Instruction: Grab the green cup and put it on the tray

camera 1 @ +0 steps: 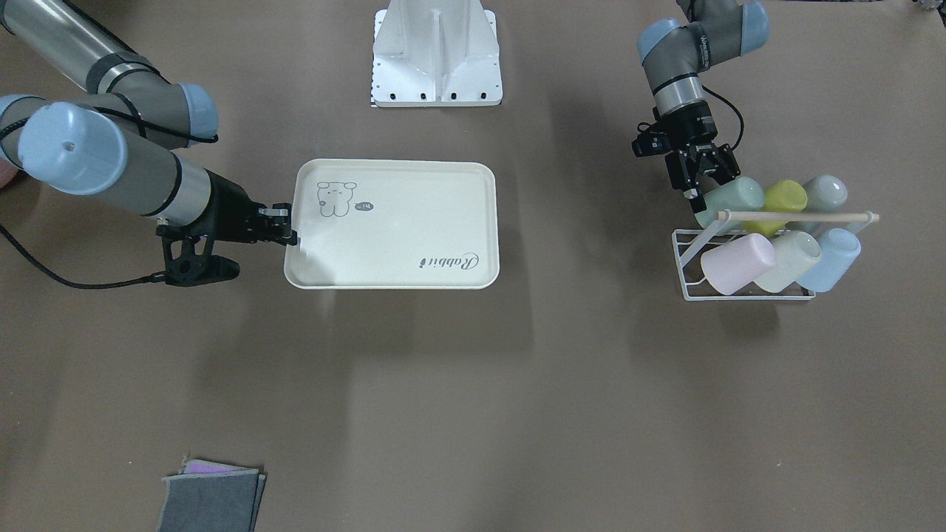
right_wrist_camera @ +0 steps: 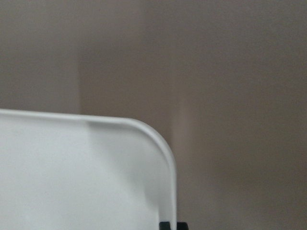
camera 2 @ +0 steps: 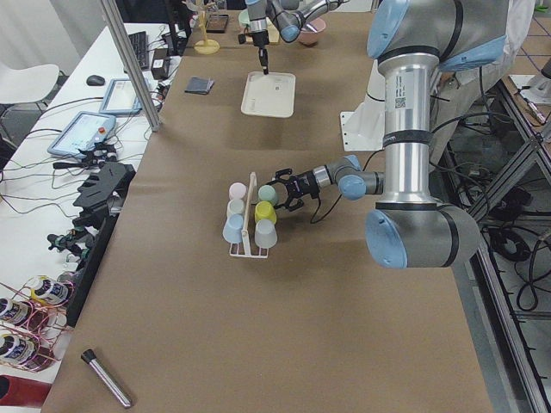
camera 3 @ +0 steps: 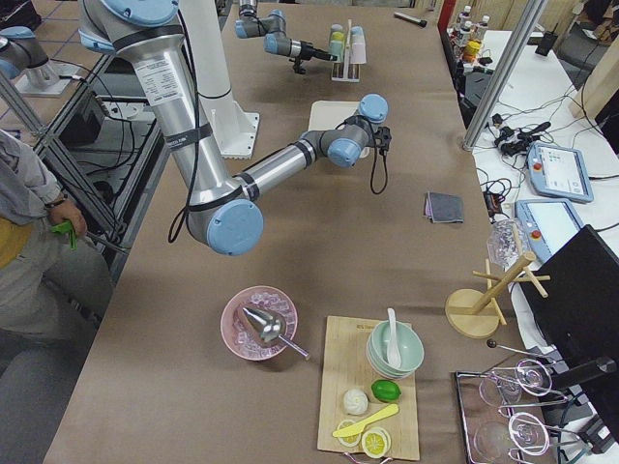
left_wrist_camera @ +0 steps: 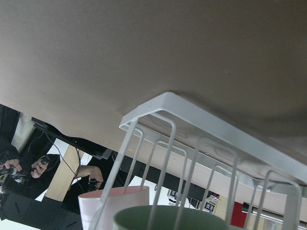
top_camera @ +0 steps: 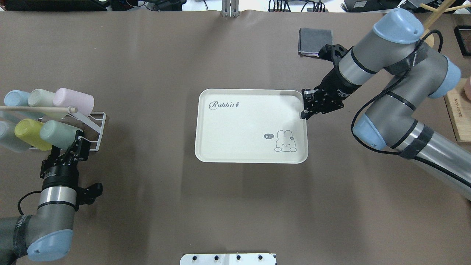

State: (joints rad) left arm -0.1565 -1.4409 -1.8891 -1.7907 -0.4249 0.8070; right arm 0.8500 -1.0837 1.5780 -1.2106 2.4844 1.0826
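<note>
Left tool (top_camera: 72, 142) released, its fingers spread about the near end of the green cup (top_camera: 57, 133), which rests tilted on a wire rack (top_camera: 99, 121) well apart from the tray (top_camera: 239, 129), apparently ready to grasp; right tool (top_camera: 304, 115) clenched on the tray's rim, carrying it above the table (top_camera: 147, 202).

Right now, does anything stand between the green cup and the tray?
Nothing visible: the table between the green cup and the tray is bare. The cup itself rests in a wire rack, which it must clear first.
</note>
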